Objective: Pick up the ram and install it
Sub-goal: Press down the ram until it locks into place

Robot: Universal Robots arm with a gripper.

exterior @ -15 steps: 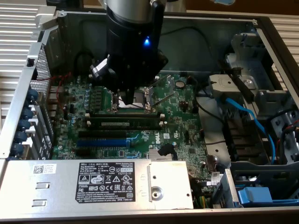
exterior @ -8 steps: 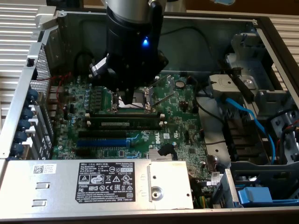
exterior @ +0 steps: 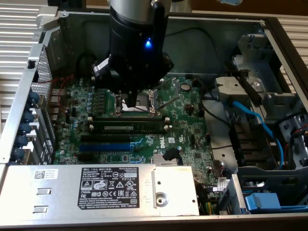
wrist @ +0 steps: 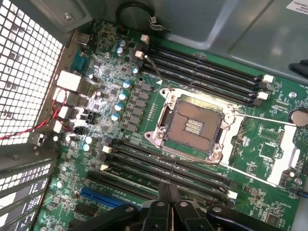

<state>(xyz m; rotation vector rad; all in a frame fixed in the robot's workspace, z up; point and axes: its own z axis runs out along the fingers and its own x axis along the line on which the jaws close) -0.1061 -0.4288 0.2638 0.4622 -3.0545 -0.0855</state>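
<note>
The ram (exterior: 126, 128), a long green stick with a white label, stands on edge in a black memory slot just in front of the CPU socket (exterior: 144, 100) on the motherboard (exterior: 183, 130). My gripper (exterior: 129, 102) hangs from the black wrist above the socket, a little behind the ram and apart from it. In the wrist view the gripper (wrist: 168, 193) is shut, its black fingers (wrist: 162, 202) pressed together with nothing between them, over the rows of black memory slots (wrist: 168, 166) beside the socket (wrist: 191, 126).
A silver power supply (exterior: 96, 188) with a black label covers the case's front. A blue expansion slot (exterior: 104, 147) lies near the ram. Drive cage and blue cables (exterior: 252, 118) fill the exterior view's right; a perforated metal wall (exterior: 44, 72) bounds its left.
</note>
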